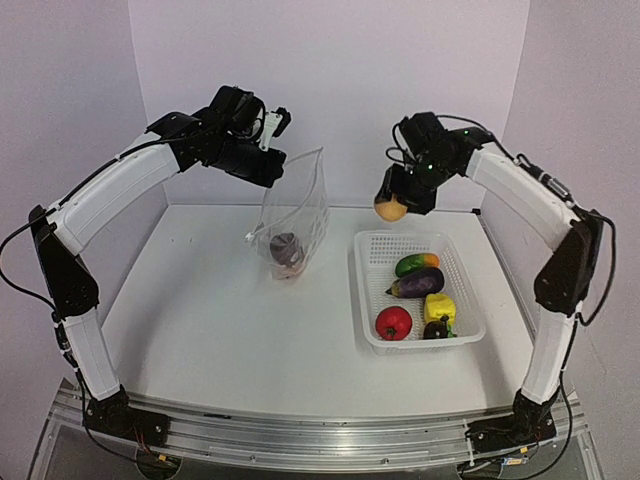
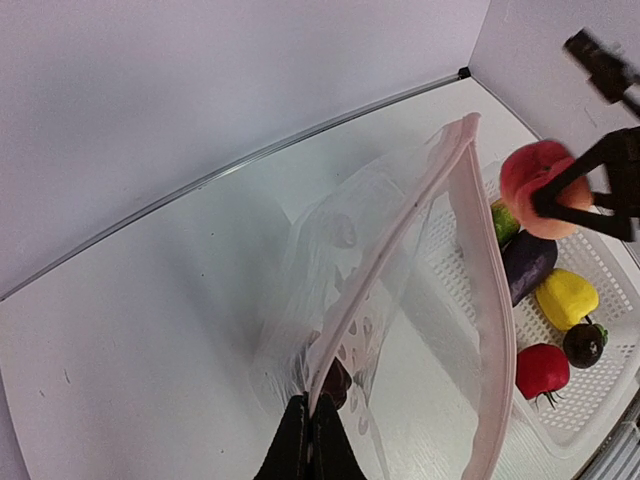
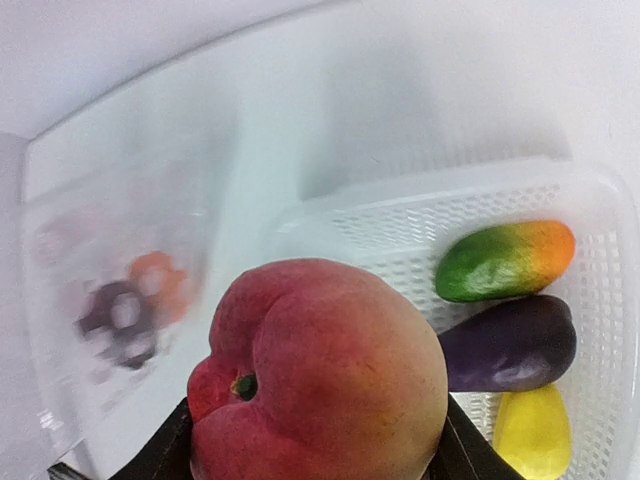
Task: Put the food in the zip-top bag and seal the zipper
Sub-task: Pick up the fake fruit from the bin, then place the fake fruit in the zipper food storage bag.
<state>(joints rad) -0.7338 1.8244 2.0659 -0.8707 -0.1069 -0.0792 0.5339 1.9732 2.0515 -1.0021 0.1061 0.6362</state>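
While the left gripper is clamped shut on one lip of the zip-top bag, the bag hangs over the back middle of the table with its zipper gaping and a dark mangosteen at the bottom. The right gripper grips the peach above the far left corner of the white basket, where the mango, eggplant, yellow pepper and tomato lie.

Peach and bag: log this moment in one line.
left gripper: shut on zip-top bag mouth edge, bag hanging open | right gripper: shut on peach, aloft near basket | zipper: unsealed
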